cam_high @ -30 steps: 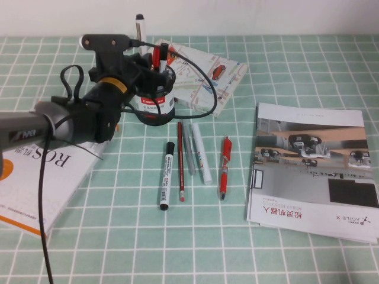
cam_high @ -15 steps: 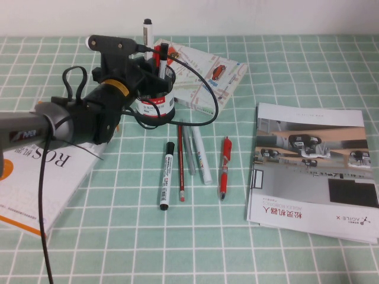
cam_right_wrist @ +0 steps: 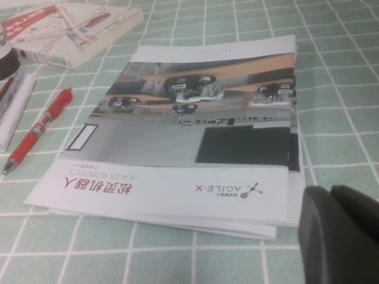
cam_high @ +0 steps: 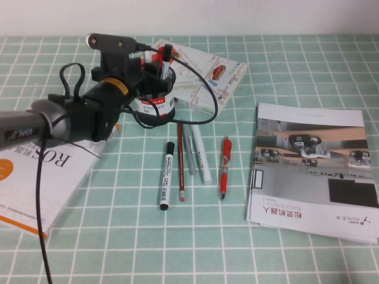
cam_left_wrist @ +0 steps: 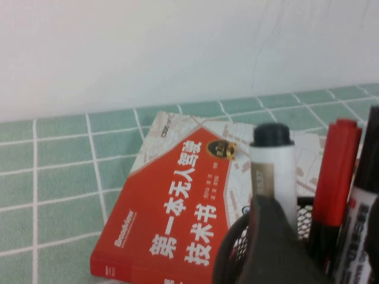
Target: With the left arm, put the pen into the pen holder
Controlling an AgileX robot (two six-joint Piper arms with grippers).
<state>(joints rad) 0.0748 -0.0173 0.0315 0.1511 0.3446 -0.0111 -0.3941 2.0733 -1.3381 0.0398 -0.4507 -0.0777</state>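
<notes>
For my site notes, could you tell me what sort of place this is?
Probably a desk-style robot test table: a checked green cloth, a pen holder, loose pens and robotics booklets.

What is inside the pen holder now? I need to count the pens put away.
In the pen holder: the pen, white-barrelled, a red pen and another marker. The left gripper covers the rest; their lower ends are hidden.

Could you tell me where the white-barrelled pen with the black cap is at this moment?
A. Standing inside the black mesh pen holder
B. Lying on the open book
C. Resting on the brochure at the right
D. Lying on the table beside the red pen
A: the pen stands upright in the pen holder, just by the left gripper.
</notes>
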